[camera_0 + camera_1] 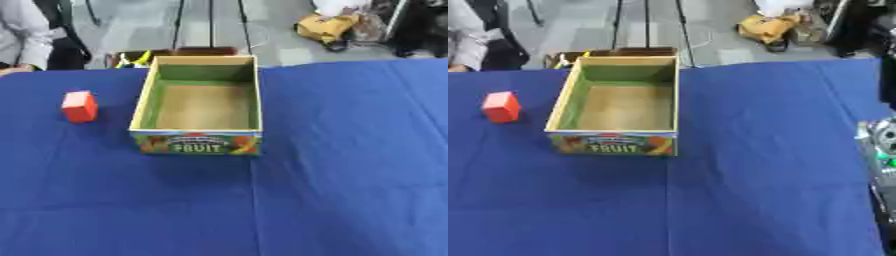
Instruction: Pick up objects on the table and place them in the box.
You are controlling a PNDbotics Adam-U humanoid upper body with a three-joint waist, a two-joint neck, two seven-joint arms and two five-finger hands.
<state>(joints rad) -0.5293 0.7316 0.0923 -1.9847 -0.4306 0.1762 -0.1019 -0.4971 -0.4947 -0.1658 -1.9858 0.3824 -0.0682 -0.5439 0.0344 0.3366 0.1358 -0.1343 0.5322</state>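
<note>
A small red block (80, 106) stands on the blue tablecloth (350, 190), to the left of the box and apart from it. The open cardboard box (197, 143) has "FRUIT" printed on its front wall, green inner sides and a bare brown floor with nothing inside. It sits at the middle of the table's far half. Neither hand shows in either view. Only a silver and black piece of my right arm (881, 150) appears, at the right edge of the right eye view, well away from the box.
Behind the table's far edge a dark crate (179, 52) with yellow items stands on the floor. A yellow bag (328, 26) lies further back on the right. The table's far edge runs just behind the box.
</note>
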